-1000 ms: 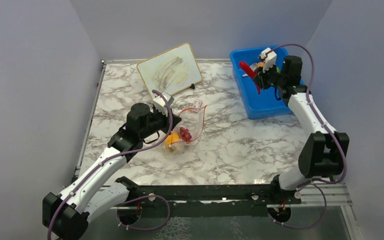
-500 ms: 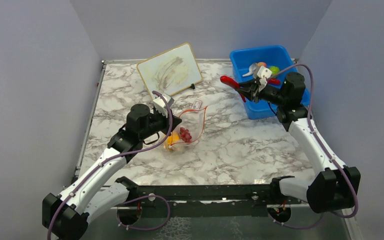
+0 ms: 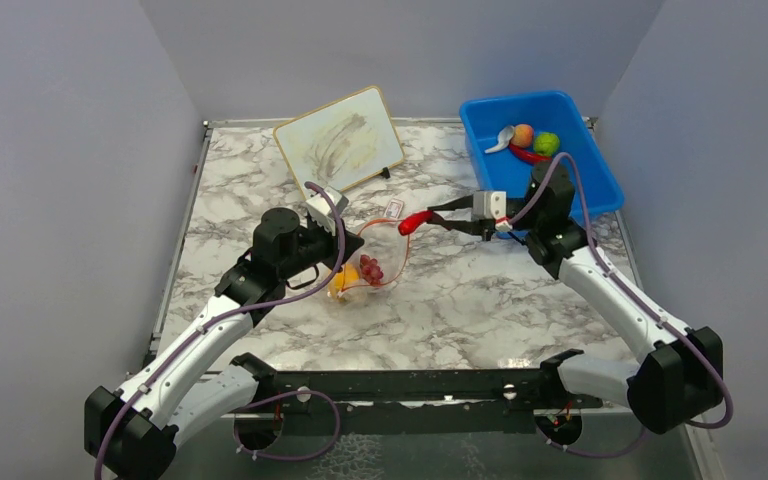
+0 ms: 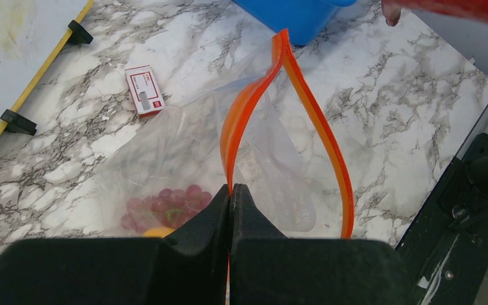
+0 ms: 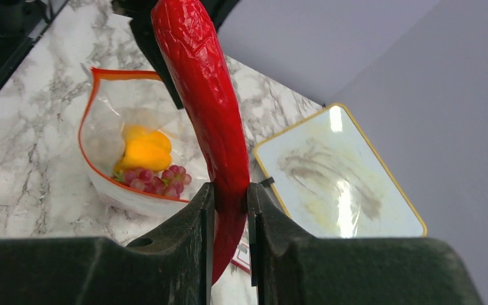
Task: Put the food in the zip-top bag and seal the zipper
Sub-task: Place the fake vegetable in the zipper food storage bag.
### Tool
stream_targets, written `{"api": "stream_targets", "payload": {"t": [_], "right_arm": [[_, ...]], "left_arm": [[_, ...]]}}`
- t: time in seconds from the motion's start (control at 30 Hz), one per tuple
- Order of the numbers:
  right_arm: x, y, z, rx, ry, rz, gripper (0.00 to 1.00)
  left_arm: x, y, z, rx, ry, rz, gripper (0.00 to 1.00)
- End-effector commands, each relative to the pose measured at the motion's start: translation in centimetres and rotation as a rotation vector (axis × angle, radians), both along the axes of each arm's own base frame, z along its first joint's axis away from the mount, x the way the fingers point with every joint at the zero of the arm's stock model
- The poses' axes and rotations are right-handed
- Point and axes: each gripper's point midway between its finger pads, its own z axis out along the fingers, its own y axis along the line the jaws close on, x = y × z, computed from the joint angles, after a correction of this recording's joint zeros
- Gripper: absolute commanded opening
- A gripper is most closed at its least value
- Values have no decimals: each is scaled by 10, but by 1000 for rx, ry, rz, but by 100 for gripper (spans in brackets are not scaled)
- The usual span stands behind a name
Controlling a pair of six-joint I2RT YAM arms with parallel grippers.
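Note:
The clear zip-top bag (image 3: 375, 250) lies mid-table with its mouth held open; its red-orange zipper (image 4: 318, 121) curves in a loop. Inside are the orange-yellow pepper (image 5: 141, 152) and the grape bunch (image 5: 159, 180). My left gripper (image 4: 230, 189) is shut on the zipper strip at the bag's near lip. My right gripper (image 5: 230, 190) is shut on the red chili (image 5: 206, 82) and holds it in the air just right of the bag's mouth (image 3: 415, 221). The white spoon (image 3: 501, 139), peach fruit (image 3: 524, 134), green fruit (image 3: 547, 143) and another red chili (image 3: 528, 156) lie in the bin.
A blue bin (image 3: 580, 185) stands at the back right. A small whiteboard (image 3: 340, 140) leans at the back centre. A small red-and-white card (image 4: 145, 92) lies on the marble table (image 3: 480, 300) beside the bag.
My right arm has carried the red chili out of the blue bin and leftward to the bag's open mouth. The left arm and bag have not moved.

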Motion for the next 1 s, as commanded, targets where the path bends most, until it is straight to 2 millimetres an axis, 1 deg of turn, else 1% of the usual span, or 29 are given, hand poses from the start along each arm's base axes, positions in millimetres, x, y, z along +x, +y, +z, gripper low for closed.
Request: {"api": "stream_targets", "payload": {"t": [0.0, 0.2, 0.33, 0.47, 0.67, 0.87, 0.97], "right_arm": [[-34, 18, 9, 36, -134, 182, 21], [-58, 51, -1, 32, -192, 334, 22], [-62, 71, -10, 18, -207, 392, 22], [-54, 84, -22, -4, -228, 396, 22], [-41, 94, -42, -51, -243, 404, 24], [-24, 96, -62, -122, -282, 346, 24], [-14, 94, -76, -180, -288, 308, 25]], "left_arm": [[-4, -3, 5, -23, -14, -34, 0], [-7, -5, 6, -30, -19, -52, 0], [-9, -6, 7, -34, -23, -60, 0], [-9, -5, 8, -34, -30, -59, 0], [-11, -6, 9, -38, -31, -71, 0], [-11, -6, 8, -37, -29, -72, 0], [-11, -7, 8, -37, -30, -73, 0]]}}
